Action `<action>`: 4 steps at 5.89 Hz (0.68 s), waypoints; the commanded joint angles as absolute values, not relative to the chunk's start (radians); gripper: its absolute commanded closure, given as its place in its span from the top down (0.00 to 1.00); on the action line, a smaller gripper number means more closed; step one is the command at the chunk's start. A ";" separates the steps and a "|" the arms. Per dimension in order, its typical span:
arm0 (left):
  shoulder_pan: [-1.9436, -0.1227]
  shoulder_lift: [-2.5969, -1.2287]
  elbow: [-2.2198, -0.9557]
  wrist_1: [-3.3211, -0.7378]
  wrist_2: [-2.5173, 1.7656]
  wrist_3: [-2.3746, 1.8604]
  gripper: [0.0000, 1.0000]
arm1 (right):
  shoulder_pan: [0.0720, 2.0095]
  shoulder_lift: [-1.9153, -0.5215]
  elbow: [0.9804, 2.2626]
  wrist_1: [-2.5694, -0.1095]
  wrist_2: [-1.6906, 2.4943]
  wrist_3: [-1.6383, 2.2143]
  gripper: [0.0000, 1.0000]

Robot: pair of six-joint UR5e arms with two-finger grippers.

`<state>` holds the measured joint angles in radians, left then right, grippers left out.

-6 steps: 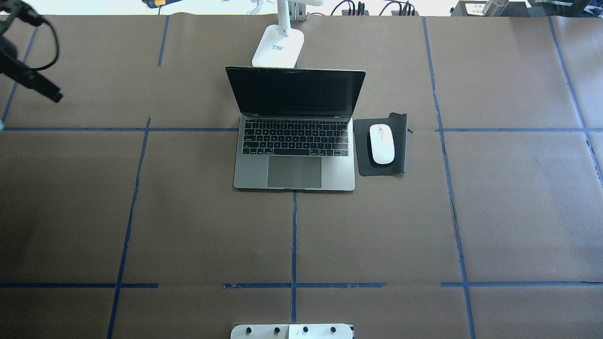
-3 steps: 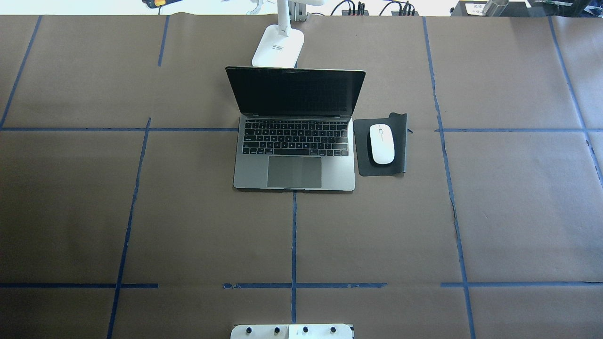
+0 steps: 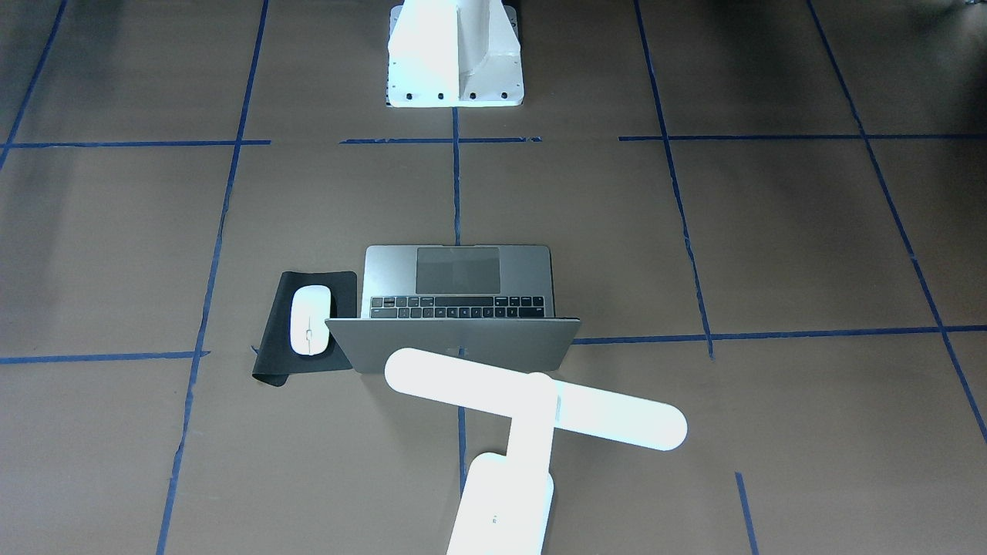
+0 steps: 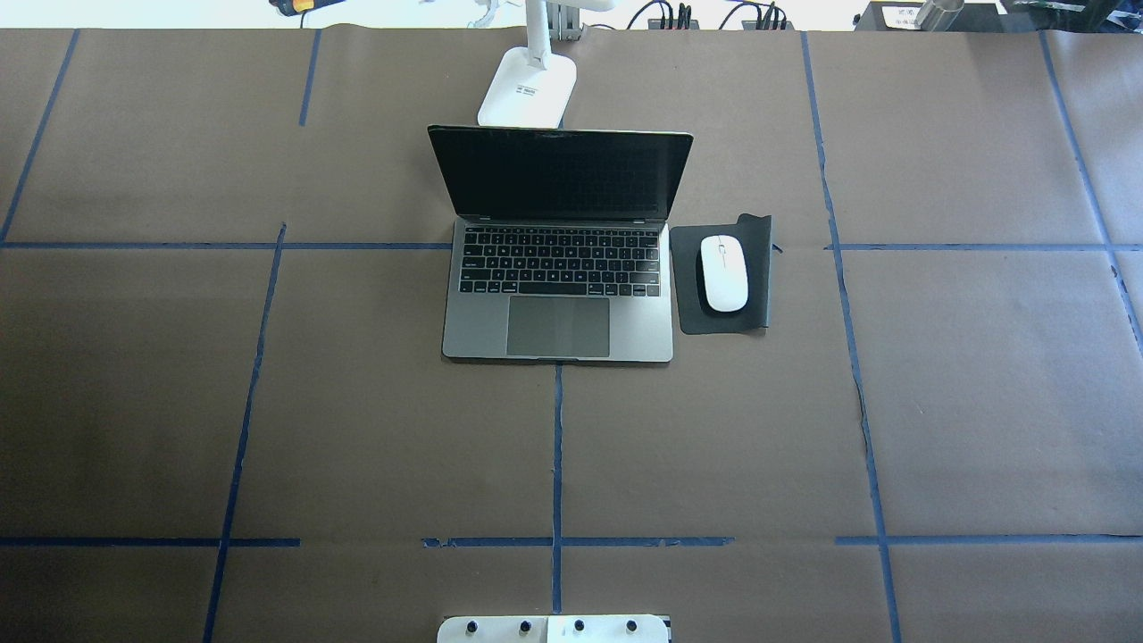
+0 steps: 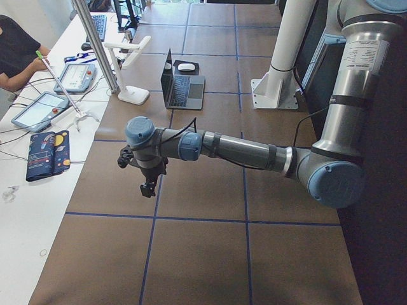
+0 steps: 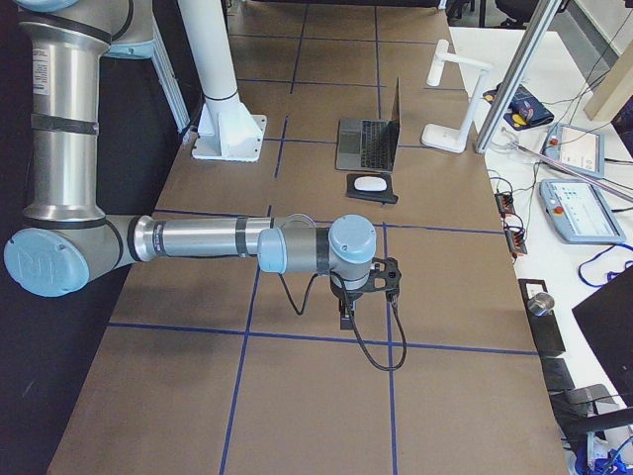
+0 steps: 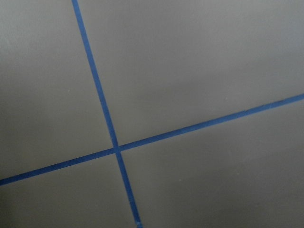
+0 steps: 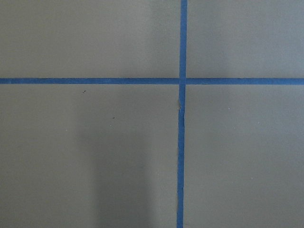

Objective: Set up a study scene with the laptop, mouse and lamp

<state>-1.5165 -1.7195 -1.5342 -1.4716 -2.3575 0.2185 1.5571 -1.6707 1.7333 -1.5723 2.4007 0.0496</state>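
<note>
The grey laptop (image 4: pixel 558 295) stands open at the middle of the table, screen dark; it also shows in the front view (image 3: pixel 459 277). The white mouse (image 4: pixel 722 272) lies on a black mouse pad (image 4: pixel 759 268) just right of the laptop. The white lamp (image 4: pixel 527 89) stands behind the laptop, and its T-shaped bar head (image 3: pixel 536 398) rises above its base. My left gripper (image 5: pixel 148 187) shows only in the exterior left view, far from these things, above bare table. My right gripper (image 6: pixel 346 317) shows only in the exterior right view, likewise far off. I cannot tell whether either is open or shut.
The white robot pedestal (image 3: pixel 455 54) stands at the table's near edge. Blue tape lines cross the brown table cover (image 4: pixel 268 402). Both wrist views show only table cover and tape. A side bench with tablets (image 5: pixel 38 111) and a person runs along the far edge.
My left arm showed at the overhead view's top left one second ago and has since left that view. Laptop, mouse and lamp have not moved.
</note>
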 commanded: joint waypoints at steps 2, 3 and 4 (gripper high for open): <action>-1.581 -1.721 -1.429 -1.442 -2.349 0.251 1.00 | 1.513 -1.663 1.738 -1.632 2.395 0.048 1.00; -1.585 -1.723 -1.418 -1.410 -2.349 0.250 1.00 | 1.497 -1.663 1.738 -1.631 2.392 0.038 1.00; -1.585 -1.747 -1.425 -1.335 -2.349 0.242 1.00 | 1.474 -1.651 1.738 -1.632 2.391 0.038 1.00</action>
<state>-1.5808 -1.7297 -1.4251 -1.3954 -2.3484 0.2473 1.4965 -1.6600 1.7372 -1.6276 2.3928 0.0406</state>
